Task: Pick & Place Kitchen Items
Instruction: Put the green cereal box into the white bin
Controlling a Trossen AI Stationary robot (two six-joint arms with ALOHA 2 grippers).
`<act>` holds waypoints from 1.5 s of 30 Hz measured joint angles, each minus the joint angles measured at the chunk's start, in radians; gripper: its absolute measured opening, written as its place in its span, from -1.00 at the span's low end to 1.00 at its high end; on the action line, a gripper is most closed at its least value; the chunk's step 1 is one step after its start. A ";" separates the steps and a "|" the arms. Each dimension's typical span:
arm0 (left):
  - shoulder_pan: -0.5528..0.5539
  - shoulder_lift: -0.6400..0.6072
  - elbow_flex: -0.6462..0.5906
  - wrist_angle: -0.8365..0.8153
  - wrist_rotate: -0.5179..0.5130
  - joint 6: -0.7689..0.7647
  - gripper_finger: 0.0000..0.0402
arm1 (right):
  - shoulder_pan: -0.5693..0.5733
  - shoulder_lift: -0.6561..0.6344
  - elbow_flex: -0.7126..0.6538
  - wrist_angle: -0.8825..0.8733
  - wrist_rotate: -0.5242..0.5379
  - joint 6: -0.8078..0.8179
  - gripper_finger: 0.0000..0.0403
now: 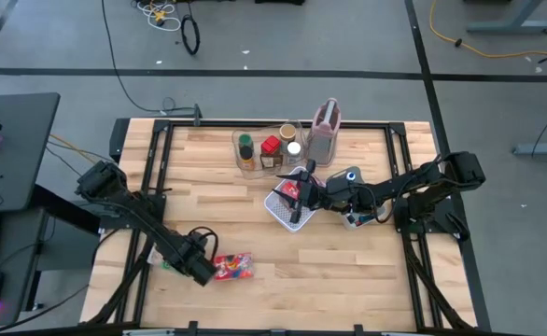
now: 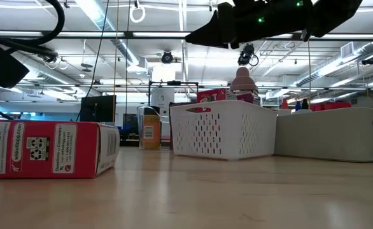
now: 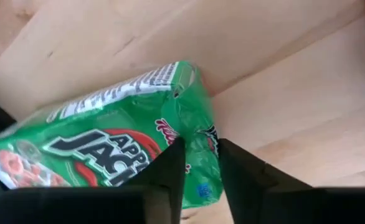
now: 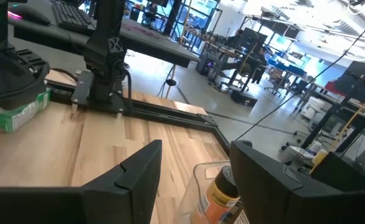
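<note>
A green cereal packet (image 3: 108,143) lies flat on the wooden table near its left front, and my left gripper (image 3: 201,171) points down on it, shut on its end. From the right wrist view the same packet (image 4: 17,112) shows under that gripper. A red packet (image 1: 233,267) lies flat on the table just to the right of my left gripper (image 1: 202,268). My right gripper (image 1: 300,191) hangs level above the white mesh basket (image 1: 286,213), open, with nothing between its fingers (image 4: 132,180). My left gripper pinches the green packet's end, close to a corner (image 3: 201,186), between its two fingers. The fingers come from above, pointing down. The packet lies flat on the table, and its foil is creased where the fingers meet it.
A clear bin (image 1: 264,149) with spice jars stands at the far middle, and a pinkish jug (image 1: 326,131) stands beside it. The basket holds a red packet (image 2: 212,95). Bare wood lies toward the near right (image 1: 348,280). The red packet (image 2: 46,149) is close to the low camera.
</note>
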State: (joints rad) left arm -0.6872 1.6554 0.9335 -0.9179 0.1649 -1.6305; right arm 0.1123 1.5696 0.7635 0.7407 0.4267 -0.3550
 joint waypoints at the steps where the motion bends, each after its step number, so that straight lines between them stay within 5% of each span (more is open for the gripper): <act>1: 0.000 0.000 0.000 -0.010 0.006 -0.007 -0.55 | 0.000 0.000 0.000 0.000 0.000 0.000 0.00; 7: -0.001 0.000 0.003 -0.038 0.010 -0.009 -0.95 | 0.000 0.000 0.000 0.000 0.000 0.001 0.00; 17: 0.055 -0.011 0.234 -0.211 -0.208 0.233 -0.98 | 0.001 -0.001 0.000 -0.001 0.002 -0.002 0.00; 25: 0.152 -0.025 0.472 -0.268 -0.427 0.625 -0.99 | 0.041 -0.108 0.000 -0.143 0.056 -0.030 0.00; 29: 0.232 -0.026 0.534 -0.172 -0.447 0.905 -0.99 | 0.073 -0.230 0.002 -0.321 0.096 0.028 0.00; 34: 0.352 -0.026 0.569 0.044 -0.361 1.317 -0.99 | 0.088 -0.351 0.002 -0.513 0.119 0.187 0.00; 38: 0.465 -0.026 0.570 0.154 -0.105 1.615 -0.98 | 0.088 -0.396 0.002 -0.631 0.114 0.295 0.00; 45: 0.656 -0.022 0.570 0.109 0.243 2.013 -0.99 | 0.088 -0.389 0.002 -0.738 0.105 0.415 0.00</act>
State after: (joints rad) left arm -0.0317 1.6332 1.5036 -0.8084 0.4080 0.3826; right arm 0.2005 1.1808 0.7650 0.0025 0.5315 0.0602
